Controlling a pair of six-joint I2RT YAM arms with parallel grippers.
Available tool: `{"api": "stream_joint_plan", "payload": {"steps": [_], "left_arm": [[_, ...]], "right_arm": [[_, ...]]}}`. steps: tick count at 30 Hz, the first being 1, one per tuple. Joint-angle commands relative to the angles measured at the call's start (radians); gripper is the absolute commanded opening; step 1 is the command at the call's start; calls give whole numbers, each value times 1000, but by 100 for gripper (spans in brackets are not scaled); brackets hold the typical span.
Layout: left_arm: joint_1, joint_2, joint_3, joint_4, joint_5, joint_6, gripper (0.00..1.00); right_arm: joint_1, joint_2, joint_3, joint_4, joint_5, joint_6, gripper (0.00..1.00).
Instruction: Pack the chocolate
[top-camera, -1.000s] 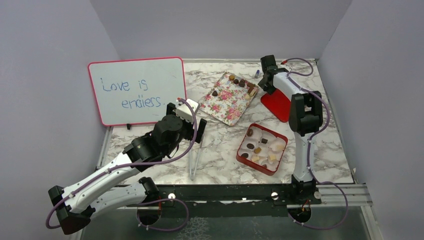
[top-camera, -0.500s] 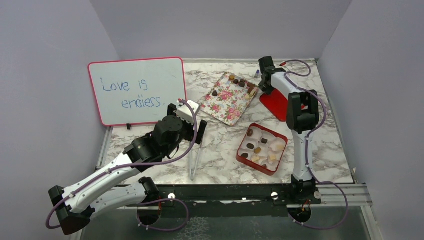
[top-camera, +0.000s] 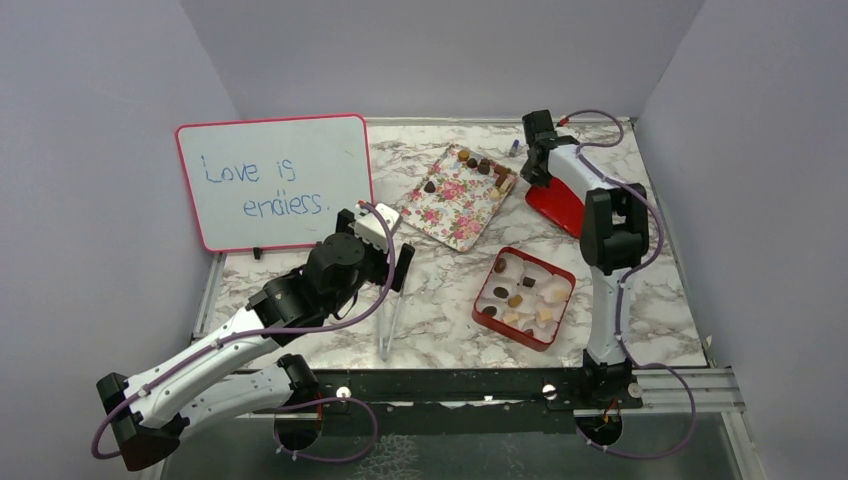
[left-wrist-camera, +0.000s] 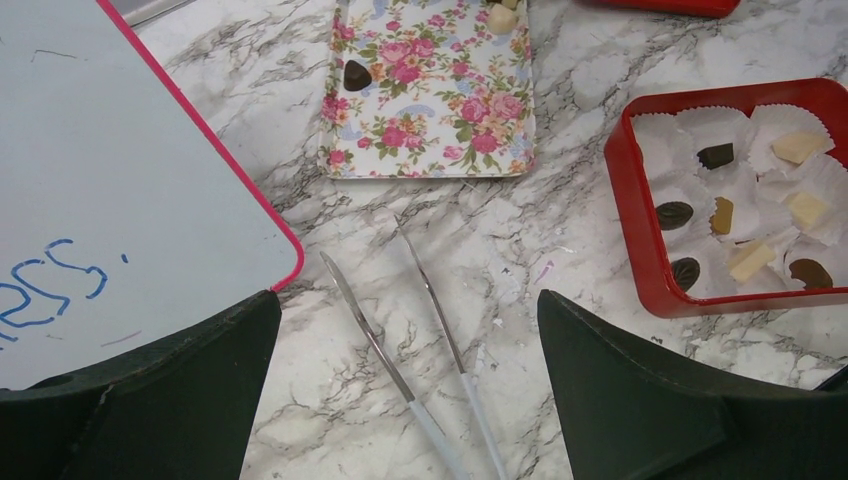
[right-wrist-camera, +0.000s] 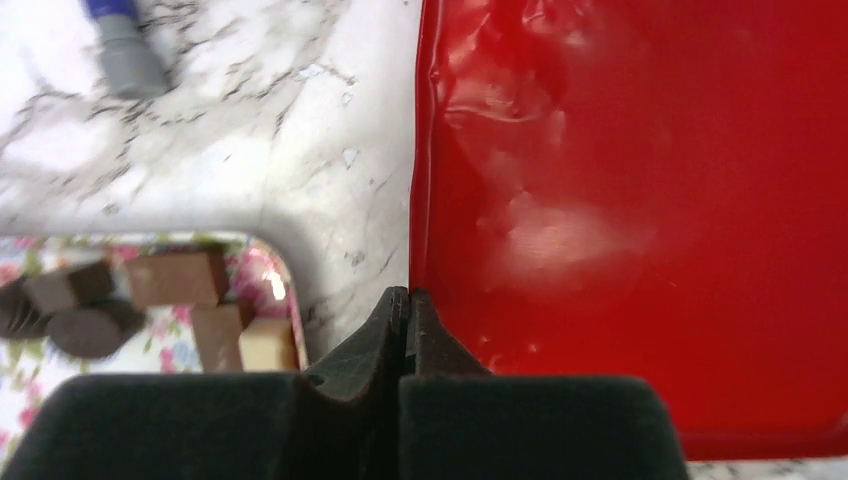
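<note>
Chocolates (top-camera: 484, 166) lie at the far end of the floral tray (top-camera: 450, 205), one dark piece (top-camera: 430, 186) apart. More chocolates (top-camera: 515, 300) sit in paper cups in the red box (top-camera: 490, 312). My left gripper (top-camera: 385, 262) is open, hovering over metal tweezers (left-wrist-camera: 385, 345) that lie on the table between its fingers (left-wrist-camera: 180, 390). My right gripper (right-wrist-camera: 410, 300) is shut, its tips at the left edge of the red lid (right-wrist-camera: 640, 200), beside the tray's corner (right-wrist-camera: 258, 282) and its brown and cream chocolates (right-wrist-camera: 175, 278).
A whiteboard (top-camera: 275, 180) with blue writing leans at the back left, close to my left arm. A small blue-capped object (right-wrist-camera: 120, 35) lies beyond the tray. Grey walls enclose the marble table (top-camera: 440, 310) on three sides.
My right gripper shifted slightly left, then back right at the lid's edge, and closed. The left arm has barely moved.
</note>
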Motion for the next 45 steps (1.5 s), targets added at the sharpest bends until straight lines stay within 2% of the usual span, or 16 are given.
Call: {"api": "stream_joint_plan", "payload": {"steps": [1, 5, 13, 19, 21, 27, 30, 34, 41, 45], "left_arm": [[6, -5, -7, 32, 50, 18, 99], [7, -28, -29, 58, 62, 36, 99], [7, -104, -124, 163, 184, 158, 99], [7, -229, -271, 337, 444, 312, 97], [7, -263, -292, 381, 498, 357, 99], [7, -288, -174, 364, 560, 345, 99], [7, -289, -138, 369, 602, 400, 99], [6, -246, -81, 333, 685, 549, 97], [7, -63, 50, 274, 759, 859, 84], [7, 74, 135, 298, 751, 994, 86]], "right_arm": [[-5, -190, -72, 88, -63, -182, 1], [-4, -337, -218, 149, -127, -279, 1], [-4, -622, -424, 158, -248, -433, 1], [-3, -779, -467, 81, -384, -530, 1], [-3, -821, -478, 64, -471, -542, 1], [-4, -971, -555, 28, -723, -558, 1], [-3, -1049, -607, 20, -827, -574, 1], [-2, -1131, -637, -18, -928, -584, 1], [0, -1234, -675, -33, -1099, -588, 1], [0, -1257, -696, -8, -1136, -587, 1]]}}
